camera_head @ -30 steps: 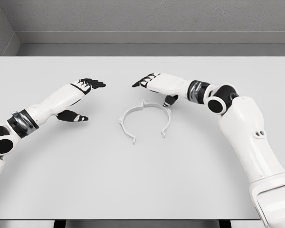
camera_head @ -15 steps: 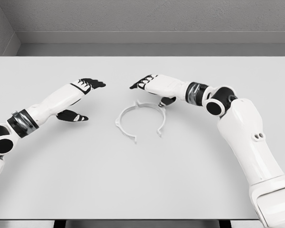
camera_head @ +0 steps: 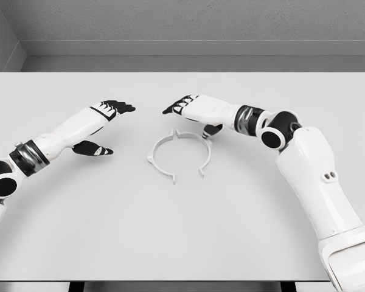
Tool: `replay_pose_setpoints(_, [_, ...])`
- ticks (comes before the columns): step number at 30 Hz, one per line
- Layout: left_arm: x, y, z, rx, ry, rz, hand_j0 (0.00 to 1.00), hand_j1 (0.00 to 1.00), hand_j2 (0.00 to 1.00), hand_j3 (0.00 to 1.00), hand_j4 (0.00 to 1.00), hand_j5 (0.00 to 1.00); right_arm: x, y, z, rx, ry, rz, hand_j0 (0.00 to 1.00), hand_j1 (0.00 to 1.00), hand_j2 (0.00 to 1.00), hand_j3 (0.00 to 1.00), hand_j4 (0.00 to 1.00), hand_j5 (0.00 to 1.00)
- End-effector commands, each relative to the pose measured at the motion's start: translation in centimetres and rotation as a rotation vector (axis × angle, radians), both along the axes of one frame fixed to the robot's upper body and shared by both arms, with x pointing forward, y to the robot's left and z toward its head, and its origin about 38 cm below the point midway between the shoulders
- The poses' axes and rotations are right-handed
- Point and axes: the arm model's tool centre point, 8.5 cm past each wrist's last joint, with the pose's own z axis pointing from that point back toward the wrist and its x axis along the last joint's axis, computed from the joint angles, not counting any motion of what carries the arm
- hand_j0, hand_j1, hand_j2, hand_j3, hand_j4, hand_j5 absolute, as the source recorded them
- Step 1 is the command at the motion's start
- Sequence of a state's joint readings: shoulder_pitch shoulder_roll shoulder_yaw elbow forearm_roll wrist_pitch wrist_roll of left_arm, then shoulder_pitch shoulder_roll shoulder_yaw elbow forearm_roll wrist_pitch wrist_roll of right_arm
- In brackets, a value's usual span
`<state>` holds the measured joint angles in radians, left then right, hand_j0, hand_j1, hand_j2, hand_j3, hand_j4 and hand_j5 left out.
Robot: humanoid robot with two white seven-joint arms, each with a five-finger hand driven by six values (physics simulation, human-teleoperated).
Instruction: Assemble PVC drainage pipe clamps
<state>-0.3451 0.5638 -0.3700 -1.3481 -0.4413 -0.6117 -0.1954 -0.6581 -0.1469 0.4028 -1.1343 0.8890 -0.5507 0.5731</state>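
White plastic on a pale grey tabletop (camera_head: 182, 243): the clamp (camera_head: 177, 155), an open ring with small lugs and its gap facing the near edge, lies flat near the middle, and its colour gives little contrast against the surface. The right hand (camera_head: 198, 112) hovers over the ring's far side, palm down, fingers (camera_head: 175, 107) stretched out and apart, holding nothing. Its dark thumb (camera_head: 213, 129) hangs low beside the ring's right shoulder; whether it touches the plastic I cannot tell. The left hand (camera_head: 103, 125) waits well to the left, fingers likewise spread and empty, thumb pointing toward the ring.

The main risk is a shove instead of a grasp. The ring is thin, light and lies flat, so a thumb coming down against its rim would likely slide or spin it across the smooth surface. A pinch on one arm alone could pull it out of line. The assembly itself cannot be judged from these views.
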Motion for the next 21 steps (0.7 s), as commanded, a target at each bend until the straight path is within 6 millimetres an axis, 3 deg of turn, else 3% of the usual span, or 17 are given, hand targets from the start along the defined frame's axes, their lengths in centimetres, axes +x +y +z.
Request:
replay_pose_setpoints(1, [0.0,0.0,0.1,-0.007,0.001,0.002,1.0,1.0,1.0,1.0,1.0,1.0,-0.1,0.2,-0.1,-0.012,0.01,0.007,1.0,1.0,1.0,1.0,1.0,1.0])
replay_pose_setpoints(6, [0.1,0.0,0.1,-0.007,-0.001,0.002,1.0,1.0,1.0,1.0,1.0,1.0,-0.2,0.7,-0.1,-0.002,0.013,0.013,1.0,1.0,1.0,1.0,1.0,1.0])
replay_pose_setpoints(12, [0.0,0.0,0.1,-0.008,0.001,0.002,1.0,1.0,1.0,1.0,1.0,1.0,0.9,-0.6,0.7,0.009,0.01,-0.052,1.0,1.0,1.0,1.0,1.0,1.0])
replay_pose_setpoints(14, [0.0,0.0,0.1,-0.007,0.001,0.002,1.0,1.0,1.0,1.0,1.0,1.0,1.6,-1.7,2.1,0.032,-0.013,-0.083,1.0,1.0,1.0,1.0,1.0,1.0])
replay_pose_setpoints(18, [-0.5,-1.1,0.7,-0.022,-0.021,-0.031,1.0,1.0,1.0,1.0,1.0,1.0,2.2,-5.9,5.4,0.097,-0.093,-0.15,1.0,1.0,1.0,1.0,1.0,1.0])
replay_pose_setpoints(21, [-1.6,-2.2,1.3,-0.031,-0.041,-0.072,1.0,1.0,1.0,1.0,1.0,1.0,-0.9,-11.4,10.2,0.203,-0.225,-0.148,1.0,1.0,1.0,1.0,1.0,1.0])
